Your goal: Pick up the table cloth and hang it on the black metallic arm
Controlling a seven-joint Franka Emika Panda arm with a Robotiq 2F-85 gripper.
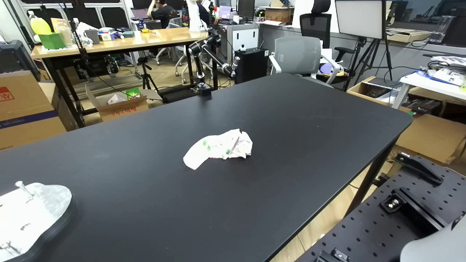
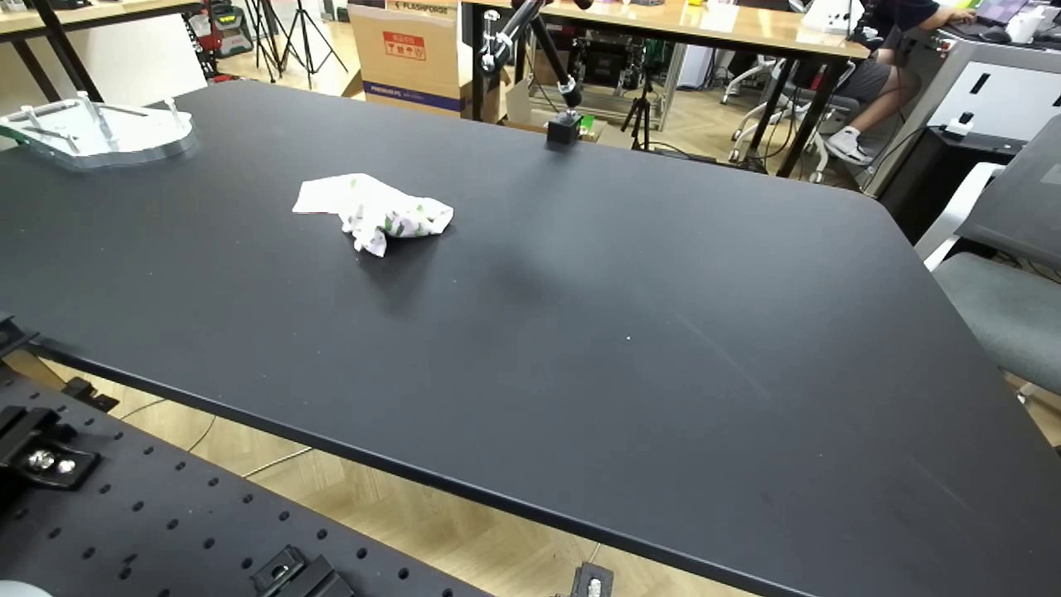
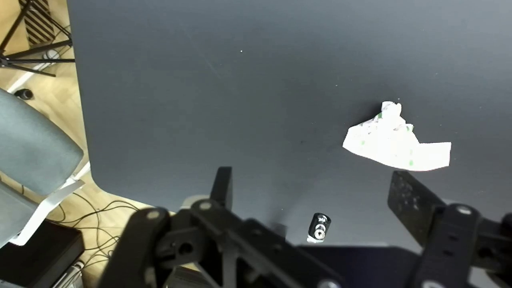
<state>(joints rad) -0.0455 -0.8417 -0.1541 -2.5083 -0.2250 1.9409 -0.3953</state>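
Observation:
The table cloth point(image 1: 220, 145) is white with green print and lies crumpled on the black table. It also shows in an exterior view point(image 2: 373, 207) and, upper right, in the wrist view point(image 3: 390, 144). The black metallic arm point(image 1: 199, 69) stands upright on a block base at the table's far edge, its free end bent over. It also shows in an exterior view point(image 2: 547, 51). In the wrist view, a black and silver end piece point(image 3: 320, 224), apparently its tip, shows between my fingers. My gripper point(image 3: 314, 180) is open and empty, above the table and apart from the cloth. Neither exterior view shows it.
A white plate point(image 1: 47, 203) with upright metal pegs stands on the table; it also shows in an exterior view point(image 2: 124, 137). A grey chair point(image 1: 296, 56) is beside the table end. A perforated black mounting plate point(image 2: 191, 531) lies beyond a floor gap.

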